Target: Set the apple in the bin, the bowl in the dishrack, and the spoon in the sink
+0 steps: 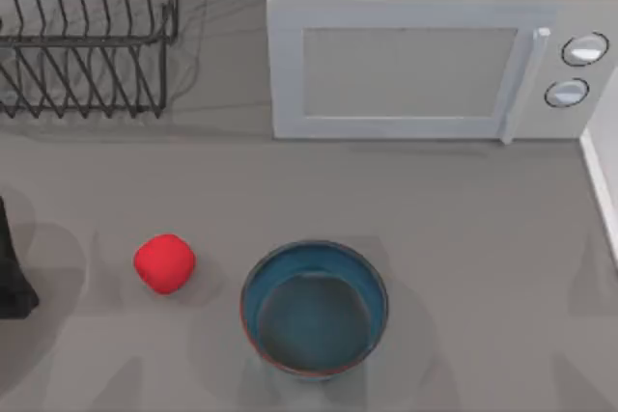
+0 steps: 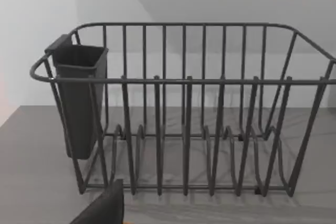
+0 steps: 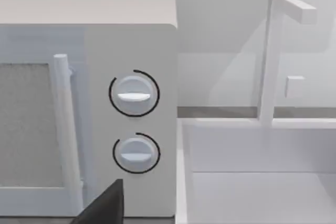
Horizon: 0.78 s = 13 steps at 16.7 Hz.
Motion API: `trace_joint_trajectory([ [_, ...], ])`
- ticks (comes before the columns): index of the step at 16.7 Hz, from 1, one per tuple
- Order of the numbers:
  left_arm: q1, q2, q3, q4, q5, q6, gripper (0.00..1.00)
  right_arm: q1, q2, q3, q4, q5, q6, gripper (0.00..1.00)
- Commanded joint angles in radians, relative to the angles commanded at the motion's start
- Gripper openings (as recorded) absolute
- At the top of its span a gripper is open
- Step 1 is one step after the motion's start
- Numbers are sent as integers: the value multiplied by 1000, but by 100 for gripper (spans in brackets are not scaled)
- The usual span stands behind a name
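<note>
Step in hand: none begun, judging by how things lie.
Apple: small matte red apple (image 1: 164,262) on the grey table (image 1: 463,229), just left of the bowl.
Bowl: deep teal bowl with reddish-brown rim (image 1: 314,308), at the near middle.
Dishrack: black wire dishrack (image 1: 87,36), at the far left.
Left arm: parked at the left edge; whether its claw is open cannot be told.
Next move: a reach to the apple is likely called for.

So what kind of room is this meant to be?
Most likely a rendered kitchen counter: a white microwave stands at the back, a black wire dishrack beside it, and a sink with a tap at the right. A bowl and apple sit in front.
</note>
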<state>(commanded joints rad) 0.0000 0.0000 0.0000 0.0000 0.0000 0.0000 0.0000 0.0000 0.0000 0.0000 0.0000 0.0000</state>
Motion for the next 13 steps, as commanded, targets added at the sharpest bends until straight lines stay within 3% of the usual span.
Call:
trace_joint_trajectory([
  [4,-12,32,31,-22,2,7,100,0,0,0,0,0,0,100],
  [7,-53,160,148,-106,5,33,100,0,0,0,0,0,0,100],
  [13,-175,694,516,-400,1,121,100,0,0,0,0,0,0,100],
])
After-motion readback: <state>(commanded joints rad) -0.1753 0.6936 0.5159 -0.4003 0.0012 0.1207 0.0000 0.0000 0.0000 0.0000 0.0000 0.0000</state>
